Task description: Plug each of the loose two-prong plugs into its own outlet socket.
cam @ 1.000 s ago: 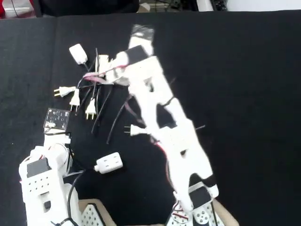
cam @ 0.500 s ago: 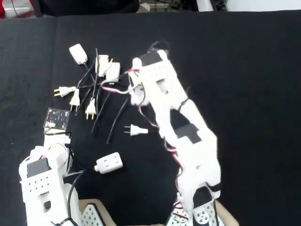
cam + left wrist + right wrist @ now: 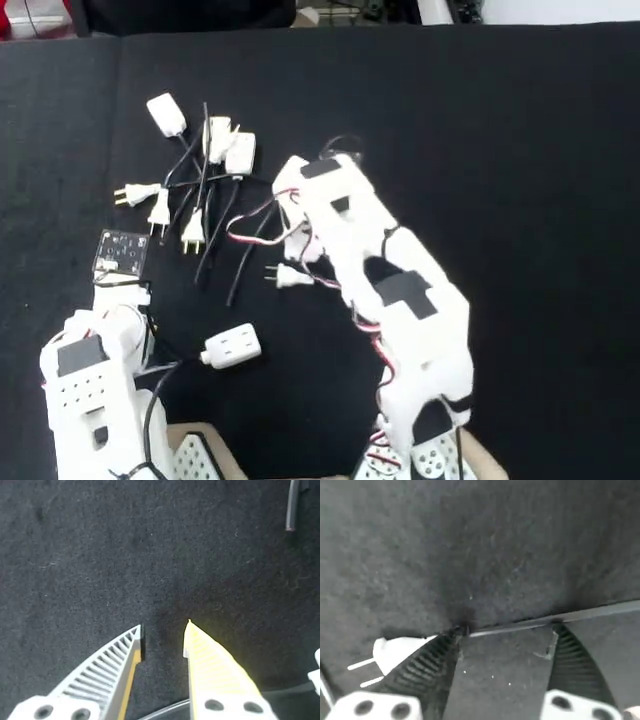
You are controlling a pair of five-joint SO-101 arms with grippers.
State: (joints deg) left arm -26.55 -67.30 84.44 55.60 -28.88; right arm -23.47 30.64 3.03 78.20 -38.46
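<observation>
Two fingers of the open right hand (image 3: 506,632) straddle a black cord (image 3: 580,614) — the plug (image 3: 395,652) lies just outside. Closing now likely pinches cord.

No readable text, numbers or brand marks anywhere. Just a white dot pattern on small black square card (image 3: 120,252), not legible as characters. Nothing legible on white plastic two-prong plug (image 3: 395,652) just beside one finger of right gripper (image 3: 505,632), nor on white plastic outlet block (image 3: 232,346).
</observation>
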